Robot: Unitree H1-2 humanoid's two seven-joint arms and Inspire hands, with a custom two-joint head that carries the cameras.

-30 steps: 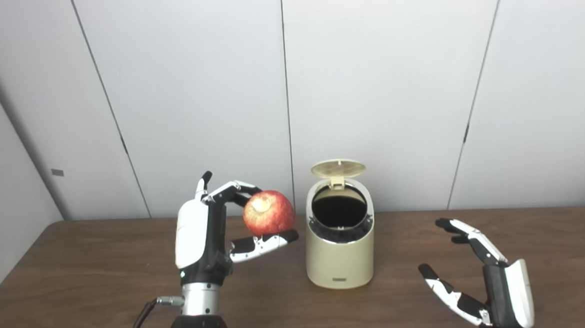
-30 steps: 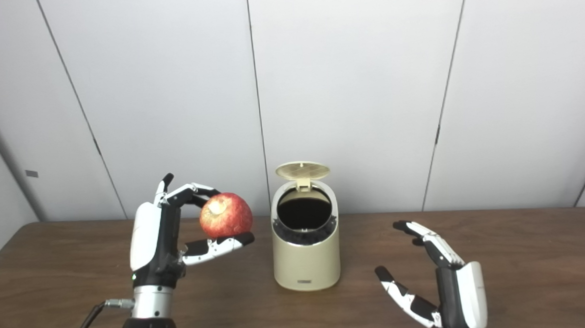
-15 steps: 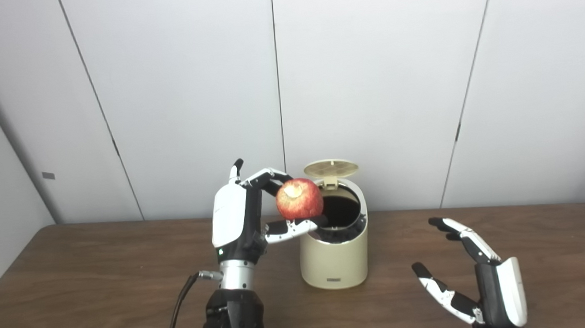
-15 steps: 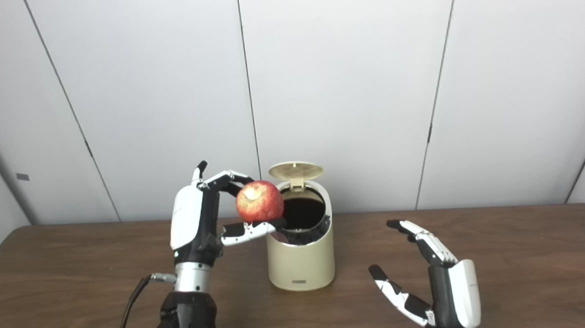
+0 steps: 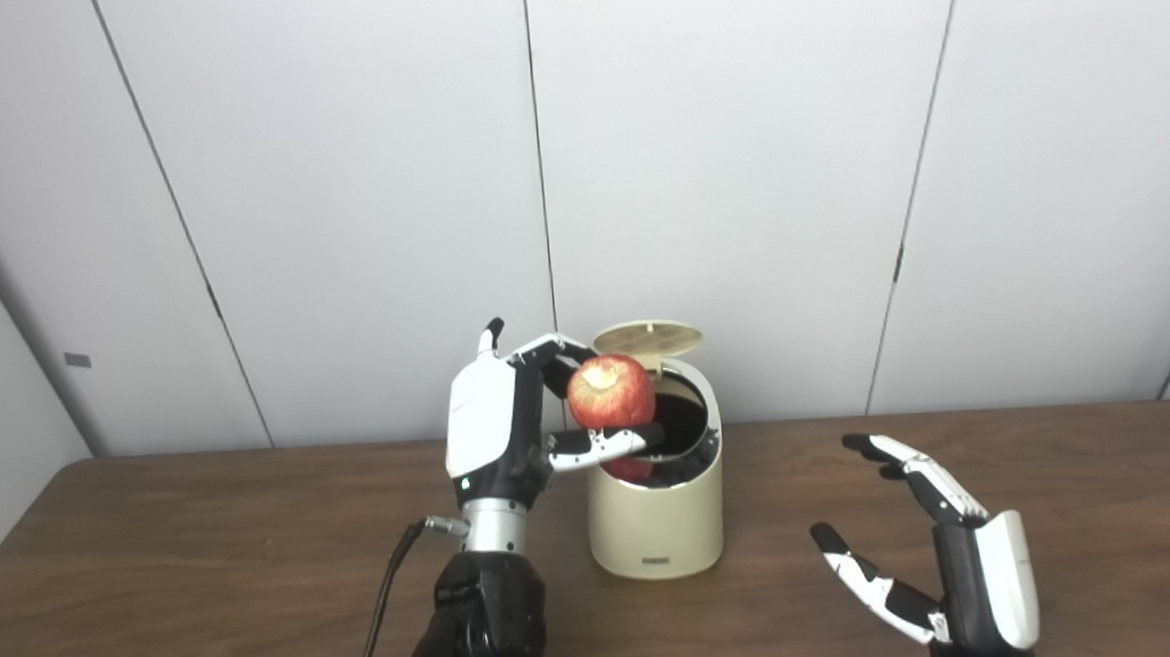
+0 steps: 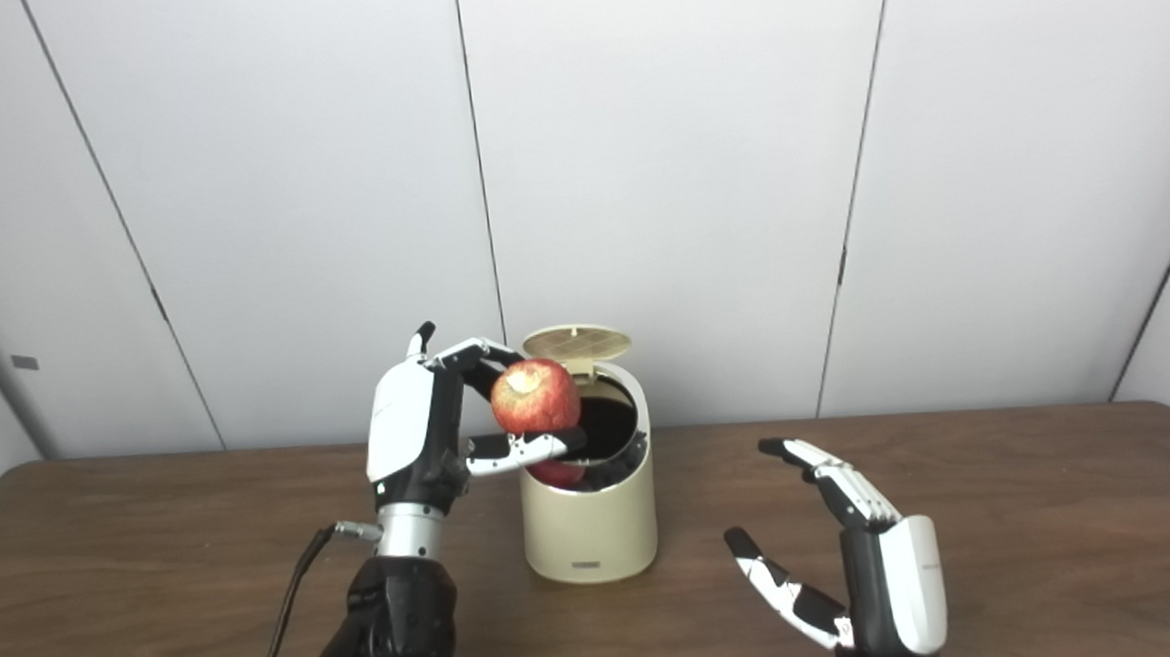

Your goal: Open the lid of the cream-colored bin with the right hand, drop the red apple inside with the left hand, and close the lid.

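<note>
While the left hand (image 5: 510,423) grips the apple (image 5: 610,392) over the bin (image 5: 657,525), the right hand (image 5: 943,570) waits spread.

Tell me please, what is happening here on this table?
A humanoid robot is putting a red apple into a cream-colored bin. The lid is already up, and the left hand holds the apple over the left part of the opening, not yet released. The right hand is open, holds nothing, and waits near the brown table, to the right of the bin. Closing the lid is not yet done.
</note>
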